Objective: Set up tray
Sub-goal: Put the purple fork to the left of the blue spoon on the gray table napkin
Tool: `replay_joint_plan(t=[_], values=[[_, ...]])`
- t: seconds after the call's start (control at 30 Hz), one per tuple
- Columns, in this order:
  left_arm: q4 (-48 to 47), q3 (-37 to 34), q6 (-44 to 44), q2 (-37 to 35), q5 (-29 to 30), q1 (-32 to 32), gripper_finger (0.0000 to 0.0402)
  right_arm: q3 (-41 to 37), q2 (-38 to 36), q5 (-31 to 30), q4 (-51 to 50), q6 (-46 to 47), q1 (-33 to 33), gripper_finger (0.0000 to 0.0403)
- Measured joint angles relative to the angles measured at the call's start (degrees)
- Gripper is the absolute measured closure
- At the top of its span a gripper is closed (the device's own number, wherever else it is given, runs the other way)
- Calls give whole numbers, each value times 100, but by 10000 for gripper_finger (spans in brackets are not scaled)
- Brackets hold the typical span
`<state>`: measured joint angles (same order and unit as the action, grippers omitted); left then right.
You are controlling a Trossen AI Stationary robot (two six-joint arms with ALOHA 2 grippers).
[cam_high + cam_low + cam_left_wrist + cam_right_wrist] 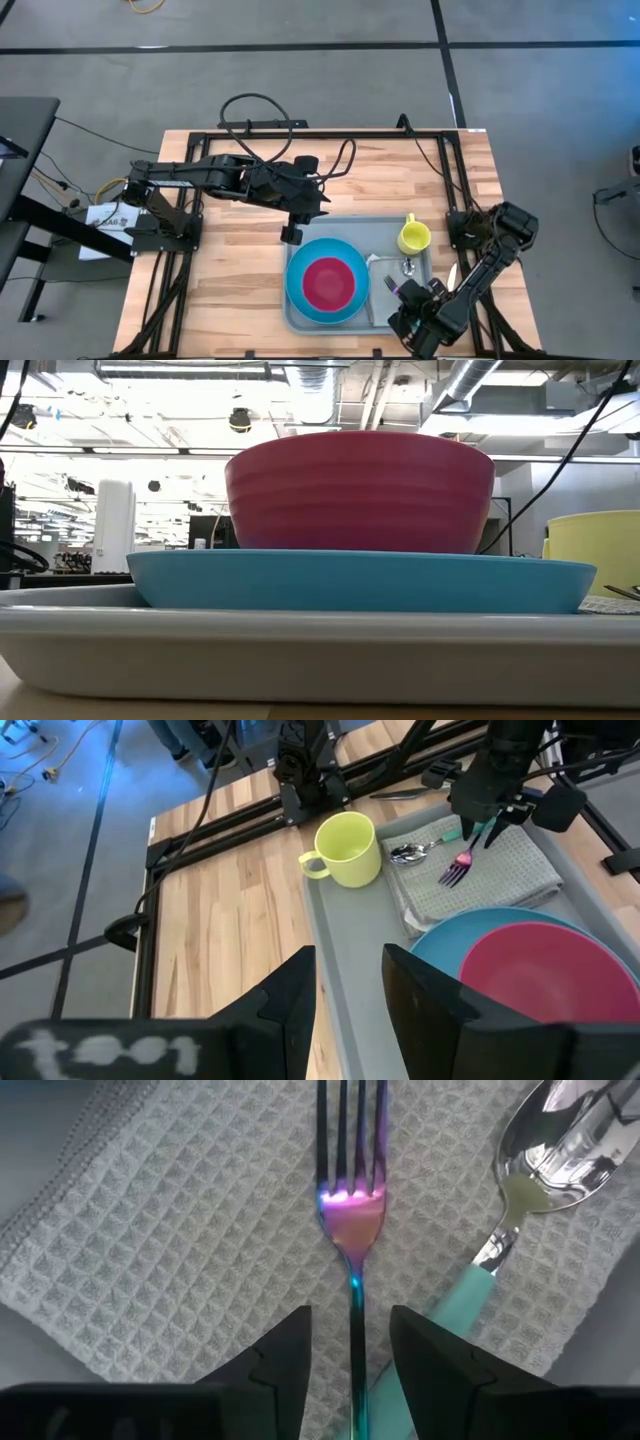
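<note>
The grey tray point(372, 232) point(300, 650) lies on the wooden table and carries a blue plate point(298, 292) with a red bowl point(327, 282) on it. It also carries a yellow mug point(345, 850) and a grey waffle napkin point(180, 1230). A fork point(352, 1220) and a teal-handled spoon point(540, 1150) lie on the napkin. My right gripper point(350, 1380) point(405, 292) is open above the napkin, its fingers on either side of the fork's handle. My left gripper point(350, 1010) point(290, 235) is open and hovers by the tray's far left corner.
A black metal frame point(330, 132) runs round the table's far and side edges. A thin metal utensil point(400, 792) lies on the table past the tray's right rim. Bare wood point(230, 280) shows left of the tray.
</note>
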<state>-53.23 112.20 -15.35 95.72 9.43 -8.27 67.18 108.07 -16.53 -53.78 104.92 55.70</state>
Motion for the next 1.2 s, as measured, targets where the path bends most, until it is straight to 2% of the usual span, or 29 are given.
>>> replay_joint_plan(t=[0.17, 0.4, 0.6, 0.93, 1.1, 1.2], values=[[-1, 0, -15, 0, 0, 1, 294, 0, 2, -2, 30, -34, -65, 288], [-1, 0, -15, 0, 0, 2, 294, 0, 2, -238, 72, -74, -95, 349], [-3, 0, -4, 0, 0, 2, 294, 2, 2, 6, 30, -146, -130, 395], [-3, 0, -27, 0, 0, 1, 294, 4, 0, -31, 68, -98, -433, 398], [-3, 0, -50, 0, 0, 2, 294, 2, -2, -138, 5, 748, -618, 398], [-3, 0, -36, 0, 0, 1, 294, 2, -4, -261, -3, 842, -708, 399]])
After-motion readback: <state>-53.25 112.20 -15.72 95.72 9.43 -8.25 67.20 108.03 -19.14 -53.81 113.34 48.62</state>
